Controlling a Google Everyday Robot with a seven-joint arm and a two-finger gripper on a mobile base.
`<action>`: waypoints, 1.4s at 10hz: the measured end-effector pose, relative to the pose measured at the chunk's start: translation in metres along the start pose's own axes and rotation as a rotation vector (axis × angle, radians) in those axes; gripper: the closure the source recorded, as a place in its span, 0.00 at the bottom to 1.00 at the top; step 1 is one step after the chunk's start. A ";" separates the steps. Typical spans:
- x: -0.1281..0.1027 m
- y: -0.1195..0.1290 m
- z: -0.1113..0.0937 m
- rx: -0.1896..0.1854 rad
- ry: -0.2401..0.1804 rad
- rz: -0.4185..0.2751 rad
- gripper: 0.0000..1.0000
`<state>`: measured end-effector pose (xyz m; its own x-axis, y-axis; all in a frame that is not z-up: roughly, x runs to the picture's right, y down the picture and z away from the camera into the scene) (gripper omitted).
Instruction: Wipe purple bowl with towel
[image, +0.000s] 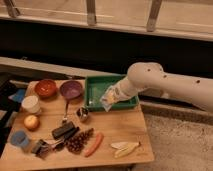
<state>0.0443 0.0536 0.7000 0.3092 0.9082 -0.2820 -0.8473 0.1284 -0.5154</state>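
Note:
The purple bowl (71, 89) stands upright at the back of the wooden table (115, 127), between a red bowl (45, 88) and a green tray (95, 81). My gripper (110, 98) hangs from the white arm over the tray's front part, about a hand's width right of the purple bowl. It is shut on a pale crumpled towel (107, 99), which hangs clear of the table. The bowl's inside looks empty.
A white cup (31, 104), an orange fruit (31, 122), a blue cup (20, 139), a black object (63, 131), a small metal cup (83, 114), grapes (79, 141), a carrot (93, 144) and a banana (125, 148) lie on the table. A dark wall runs behind.

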 end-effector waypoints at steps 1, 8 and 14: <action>-0.005 0.002 -0.001 0.003 -0.017 -0.018 0.86; -0.108 0.099 0.048 -0.067 -0.111 -0.226 0.86; -0.157 0.162 0.080 -0.183 -0.114 -0.313 0.86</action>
<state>-0.1764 -0.0360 0.7257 0.4823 0.8760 -0.0012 -0.6249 0.3431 -0.7013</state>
